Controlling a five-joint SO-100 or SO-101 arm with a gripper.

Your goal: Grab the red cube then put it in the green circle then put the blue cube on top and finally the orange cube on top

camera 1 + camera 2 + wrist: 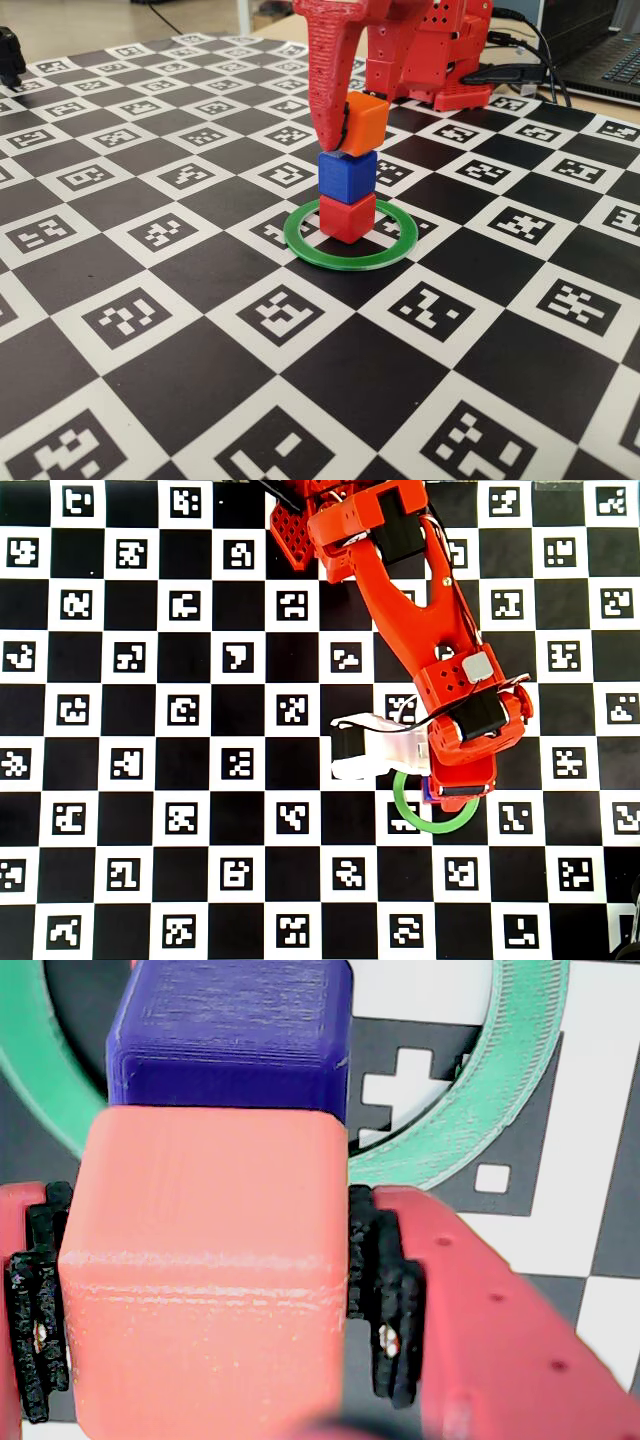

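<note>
In the fixed view the red cube (347,217) sits inside the green circle (300,238), and the blue cube (347,172) rests squarely on top of it. My gripper (350,135) is shut on the orange cube (363,122), which hangs slightly tilted just over the blue cube's top, shifted a little to the right. In the wrist view the orange cube (205,1270) fills the space between the black pads (385,1290), with the blue cube (235,1040) and part of the green circle (490,1100) beyond it. In the overhead view the arm hides most of the stack and only the green circle (420,826) and a sliver of the blue cube show.
A checkerboard mat with printed markers (130,320) covers the table. The arm's red base (440,60) stands behind the stack. Black cables and a laptop (600,50) lie at the back right. A dark object (10,55) sits at the far left edge.
</note>
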